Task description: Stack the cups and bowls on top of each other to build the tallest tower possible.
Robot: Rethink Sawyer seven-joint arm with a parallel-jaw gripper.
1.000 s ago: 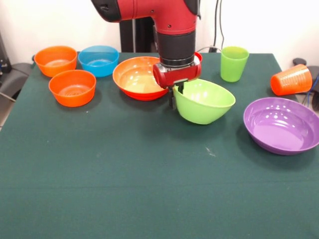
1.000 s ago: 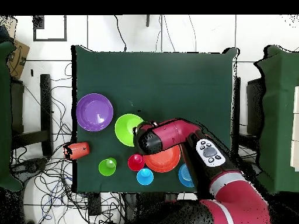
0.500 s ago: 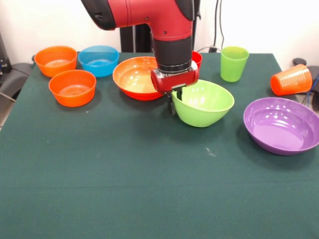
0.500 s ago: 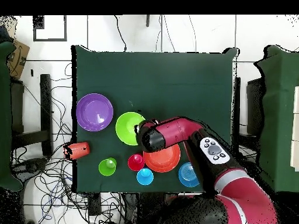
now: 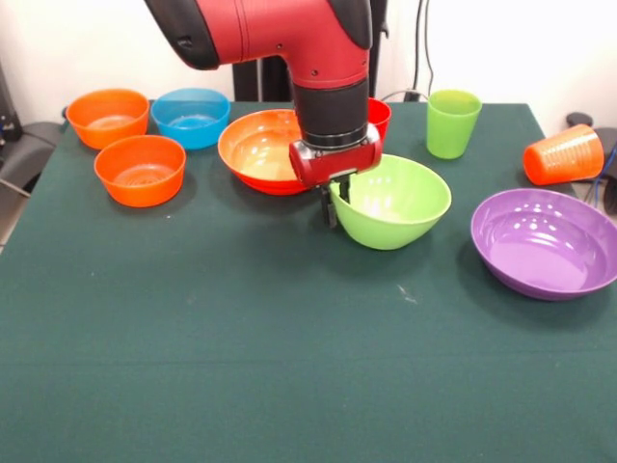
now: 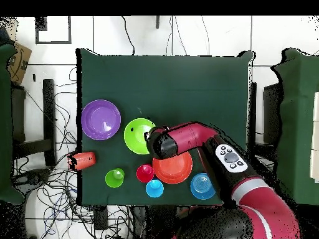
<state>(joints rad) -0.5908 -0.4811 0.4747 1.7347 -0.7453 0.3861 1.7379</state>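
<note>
— Pincer (image 5: 334, 200) position, please?
— It is clamped on the near-left rim of the lime green bowl (image 5: 393, 202), one finger inside and one outside. The bowl is tilted and sits between the orange-red bowl (image 5: 262, 149) and the purple bowl (image 5: 543, 241), on the bench (image 5: 289, 347).
— And the arm (image 5: 328, 87)?
— It comes down almost vertical, with the wrist straight over the rim. In the overhead view the arm (image 6: 187, 140) reaches across the orange-red bowl (image 6: 174, 169) toward the lime green bowl (image 6: 137, 135).
</note>
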